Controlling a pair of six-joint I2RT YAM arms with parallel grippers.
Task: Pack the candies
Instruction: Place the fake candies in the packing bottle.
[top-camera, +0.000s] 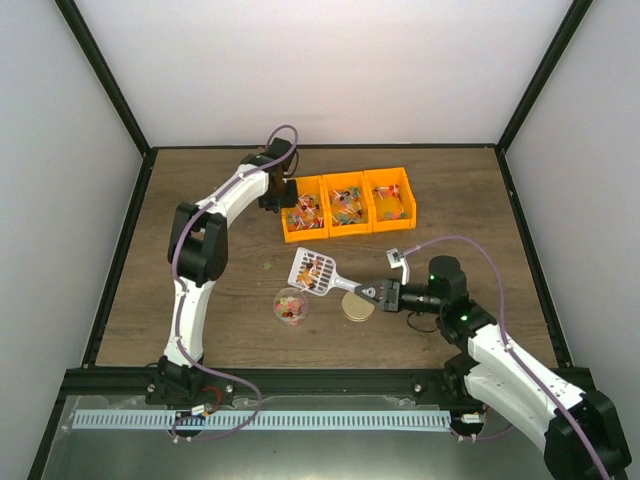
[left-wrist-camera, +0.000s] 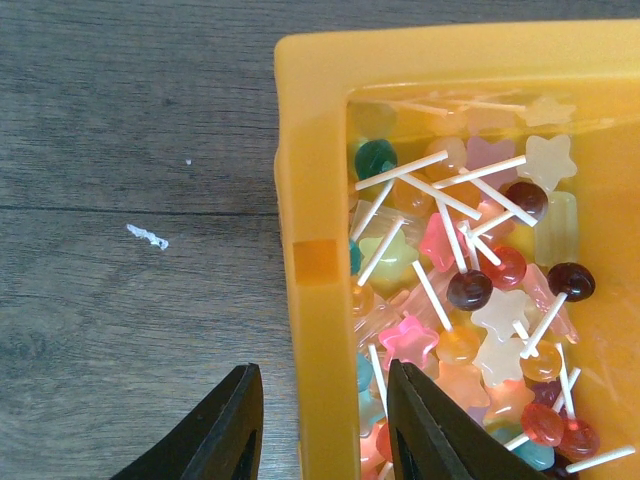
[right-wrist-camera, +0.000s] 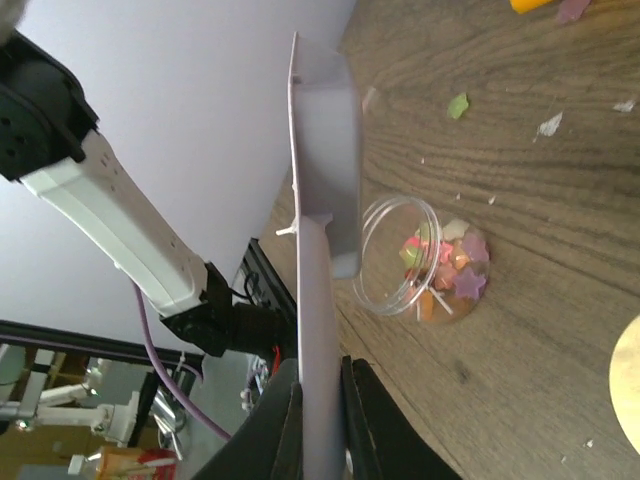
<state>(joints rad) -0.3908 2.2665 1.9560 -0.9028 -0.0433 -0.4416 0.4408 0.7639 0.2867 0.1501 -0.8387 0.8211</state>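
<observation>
Two arms busy; right gripper (top-camera: 372, 294) clamps the loaded scoop (top-camera: 313, 270) beside the jar (top-camera: 291, 306), so tipping candies (top-camera: 318, 266) in looks next; left gripper (left-wrist-camera: 322, 425) gapes astride the bin (left-wrist-camera: 310, 200) wall.

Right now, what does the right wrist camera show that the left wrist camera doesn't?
Right wrist only: the right gripper shut on the handle of the scoop, a clear jar partly filled, and the edge of a gold lid. Left wrist only: the left gripper open, one finger on either side of the orange bin's wall. Both: candies, the orange bin and the wooden table.
</observation>
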